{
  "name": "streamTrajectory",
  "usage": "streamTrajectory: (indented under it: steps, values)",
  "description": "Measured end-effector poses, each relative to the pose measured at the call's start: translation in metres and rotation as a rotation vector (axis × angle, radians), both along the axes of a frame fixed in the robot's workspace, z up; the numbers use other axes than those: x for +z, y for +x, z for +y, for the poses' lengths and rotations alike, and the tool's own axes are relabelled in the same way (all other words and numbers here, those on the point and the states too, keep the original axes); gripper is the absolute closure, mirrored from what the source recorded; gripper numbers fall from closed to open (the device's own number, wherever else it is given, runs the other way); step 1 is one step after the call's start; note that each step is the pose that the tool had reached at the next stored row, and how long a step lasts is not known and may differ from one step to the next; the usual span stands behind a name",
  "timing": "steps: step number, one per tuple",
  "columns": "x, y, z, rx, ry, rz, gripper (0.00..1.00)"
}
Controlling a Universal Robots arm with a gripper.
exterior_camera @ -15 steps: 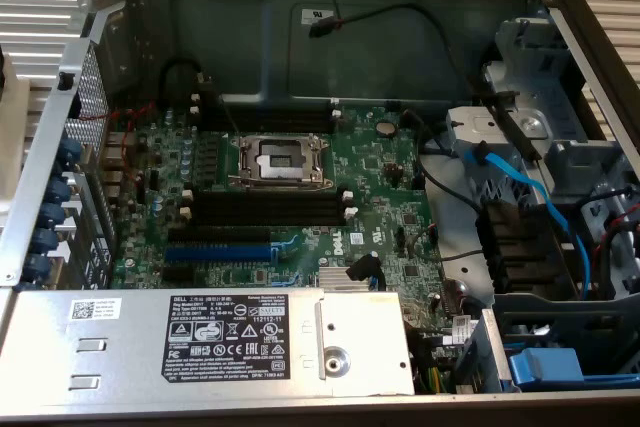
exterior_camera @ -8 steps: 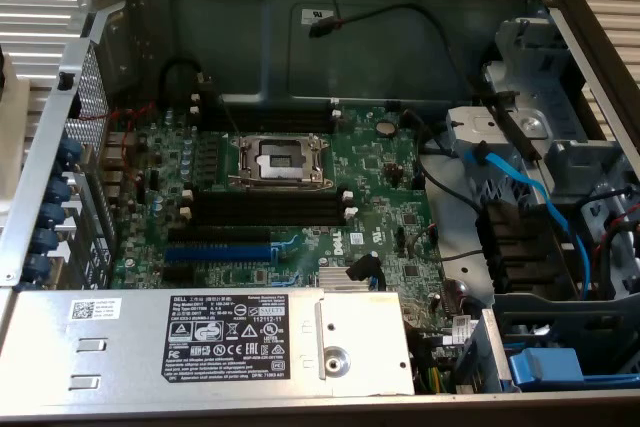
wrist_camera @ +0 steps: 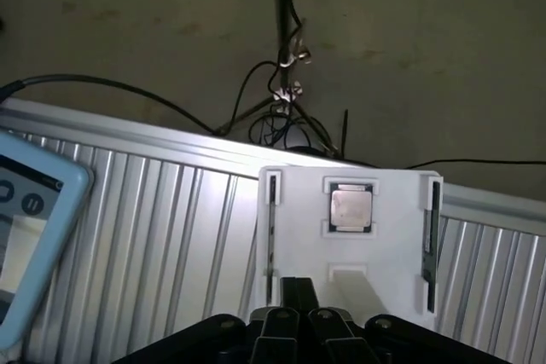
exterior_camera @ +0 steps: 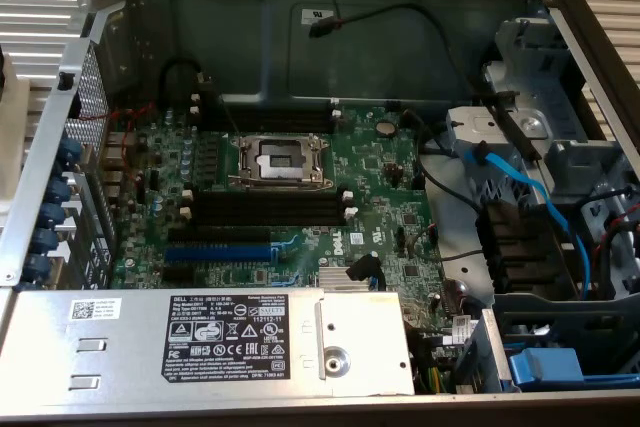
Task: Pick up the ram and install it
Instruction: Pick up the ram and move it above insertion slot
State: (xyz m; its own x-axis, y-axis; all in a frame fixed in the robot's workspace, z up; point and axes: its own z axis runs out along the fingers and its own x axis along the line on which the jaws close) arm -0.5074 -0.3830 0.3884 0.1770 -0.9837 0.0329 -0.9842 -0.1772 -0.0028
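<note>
Looking into open case [exterior_camera: 250,47], found board [exterior_camera: 400,187] with black slots [exterior_camera: 265,209] empty. Hovered above ribbed bench [wrist_camera: 171,228] and white tray [wrist_camera: 384,210], pincer [wrist_camera: 299,289] closed, gripping nothing. Spotted tablet [wrist_camera: 34,236] well apart from tray. Found ram [wrist_camera: 431,245] standing on edge in tray's side slot, apart from pincer, chip [wrist_camera: 351,208] seated mid-tray.
</note>
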Motion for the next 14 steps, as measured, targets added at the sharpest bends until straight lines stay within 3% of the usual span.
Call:
streamTrajectory:
  steps: [14]
  values:
    - [-0.0228, 0.009, -0.0003, 0.041, 0.0, -0.0063, 0.9]
